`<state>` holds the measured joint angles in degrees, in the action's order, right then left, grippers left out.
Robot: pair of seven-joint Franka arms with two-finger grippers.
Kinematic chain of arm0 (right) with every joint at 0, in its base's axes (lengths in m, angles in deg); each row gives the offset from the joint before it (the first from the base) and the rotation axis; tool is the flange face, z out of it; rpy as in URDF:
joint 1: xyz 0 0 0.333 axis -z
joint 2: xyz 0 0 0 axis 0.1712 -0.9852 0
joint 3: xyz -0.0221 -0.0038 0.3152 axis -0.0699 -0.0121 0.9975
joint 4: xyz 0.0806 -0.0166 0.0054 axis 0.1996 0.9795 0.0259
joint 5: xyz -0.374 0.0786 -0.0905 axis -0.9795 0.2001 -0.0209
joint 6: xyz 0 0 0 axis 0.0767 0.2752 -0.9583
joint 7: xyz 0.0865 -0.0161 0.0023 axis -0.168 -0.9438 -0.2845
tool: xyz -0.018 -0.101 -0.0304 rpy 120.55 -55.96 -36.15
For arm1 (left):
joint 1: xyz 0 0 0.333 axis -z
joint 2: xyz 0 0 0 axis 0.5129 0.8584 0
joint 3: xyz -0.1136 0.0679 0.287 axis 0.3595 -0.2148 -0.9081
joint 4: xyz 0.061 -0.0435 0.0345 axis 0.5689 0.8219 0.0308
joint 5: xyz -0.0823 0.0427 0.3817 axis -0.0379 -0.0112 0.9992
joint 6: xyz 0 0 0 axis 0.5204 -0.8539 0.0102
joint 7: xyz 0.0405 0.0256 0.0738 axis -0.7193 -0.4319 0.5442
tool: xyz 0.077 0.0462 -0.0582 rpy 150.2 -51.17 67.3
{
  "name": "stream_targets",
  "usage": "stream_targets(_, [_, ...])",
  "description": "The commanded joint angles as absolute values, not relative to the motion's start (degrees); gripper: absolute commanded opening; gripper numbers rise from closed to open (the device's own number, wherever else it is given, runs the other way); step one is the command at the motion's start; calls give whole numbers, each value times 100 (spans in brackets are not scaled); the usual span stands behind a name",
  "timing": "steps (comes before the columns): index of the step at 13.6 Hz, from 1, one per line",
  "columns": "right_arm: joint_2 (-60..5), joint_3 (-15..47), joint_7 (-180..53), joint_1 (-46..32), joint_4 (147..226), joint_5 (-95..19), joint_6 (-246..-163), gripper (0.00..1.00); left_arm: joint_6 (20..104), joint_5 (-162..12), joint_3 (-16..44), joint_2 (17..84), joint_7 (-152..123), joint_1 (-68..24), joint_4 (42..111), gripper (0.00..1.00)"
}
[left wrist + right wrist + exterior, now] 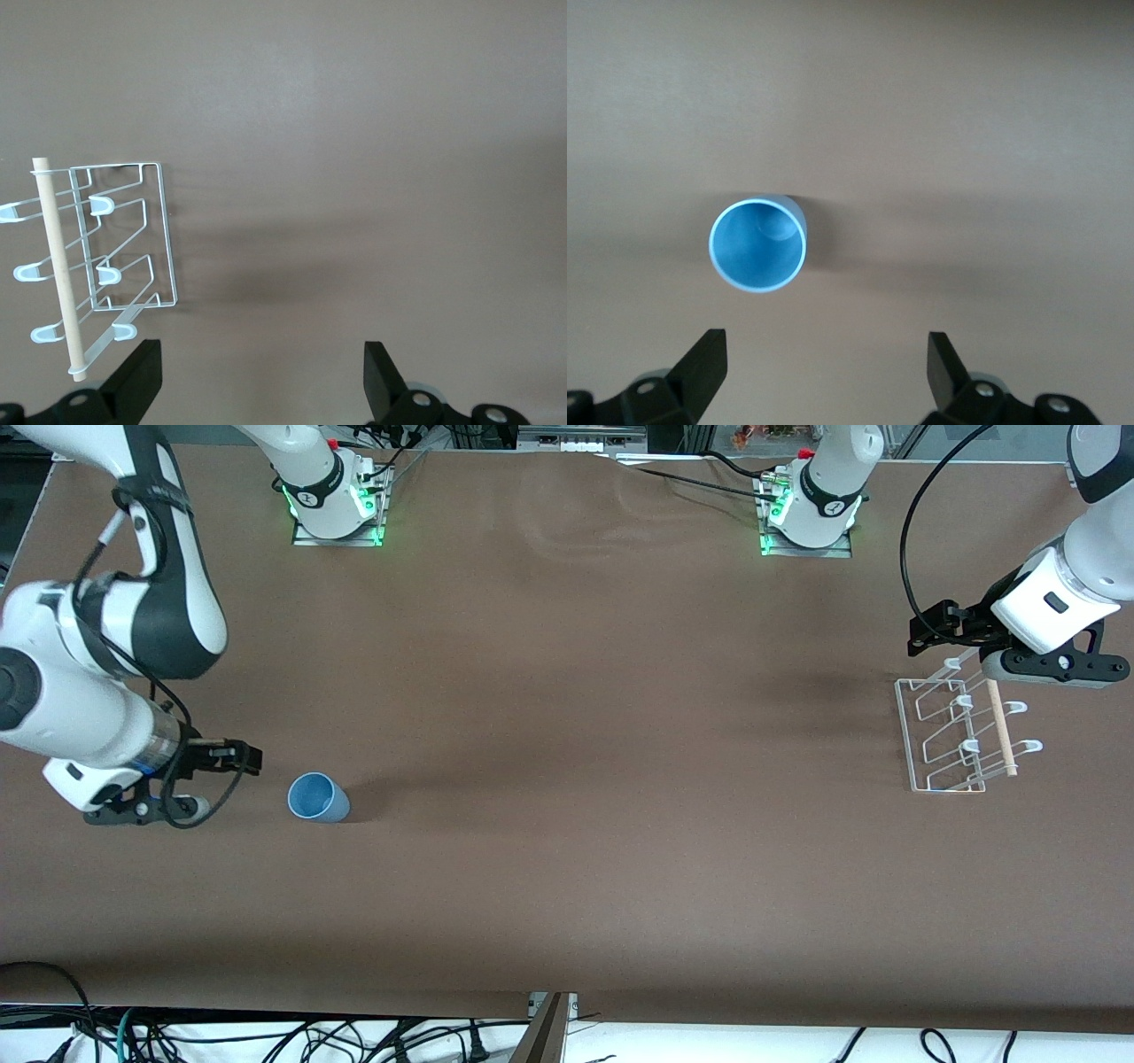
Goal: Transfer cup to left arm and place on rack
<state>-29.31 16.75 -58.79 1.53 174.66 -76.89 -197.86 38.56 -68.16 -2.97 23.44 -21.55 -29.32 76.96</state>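
**Cup upright on table, both grippers wide and empty**

The cup (pixel 317 797) stands upright, mouth up, on the brown table (pixel 567 779) toward the right arm's end. The right gripper (pixel 232 756) hangs in the air just beside it, fingers (pixel 700 363) spread wide, holding nothing; nothing lies between gripper and cup. In the right wrist view the cup (pixel 758 244) shows its blue inside with bare table all round.

The rack (pixel 961 735) sits toward the left arm's end, well apart from the cup, its wooden rod (pixel 1001 726) along one side. The left gripper (pixel 930 633) hangs over the table close by the rack, fingers (pixel 137 376) wide, empty. Its wrist view shows the rack (pixel 124 239) bare.
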Motion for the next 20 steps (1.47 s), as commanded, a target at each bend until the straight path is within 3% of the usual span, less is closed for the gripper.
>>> stream_targets(1, [-3315, 1703, -5833, 151, 17354, -7589, -20064, 100, 3771, -6775, -290, 2309, -2084, -2945, 7648, 100])
stream_targets(6, [-3904, 1703, -5842, 168, 17416, -6992, -20530, 100, 3771, -6775, -290, 2309, -2084, -2945, 7648, 100])
stream_targets(13, [-4151, 1711, -5850, 124, 17785, -6991, -21059, 100, 3771, -6775, -290, 2300, -2093, -2945, 7648, 100])
stream_targets(14, [-4151, 1703, -5850, 124, 17777, -6991, -21059, 93, 3771, -6775, -290, 2300, -2084, -2945, 7648, 100])
stream_targets(16, [-4151, 1703, -5842, 124, 17768, -6992, -21032, 38, 3771, -6775, -290, 2309, -2084, -2954, 7648, 100])
stream_targets(17, [-4151, 1703, -5850, 124, 17759, -7000, -21006, 21, 3771, -6775, -290, 2309, -2084, -2954, 7648, 100])
stream_targets(20, [-4142, 1703, -5859, 124, 17733, -7009, -21006, 3, 3771, -6775, -290, 2300, -2084, -2954, 7648, 100])
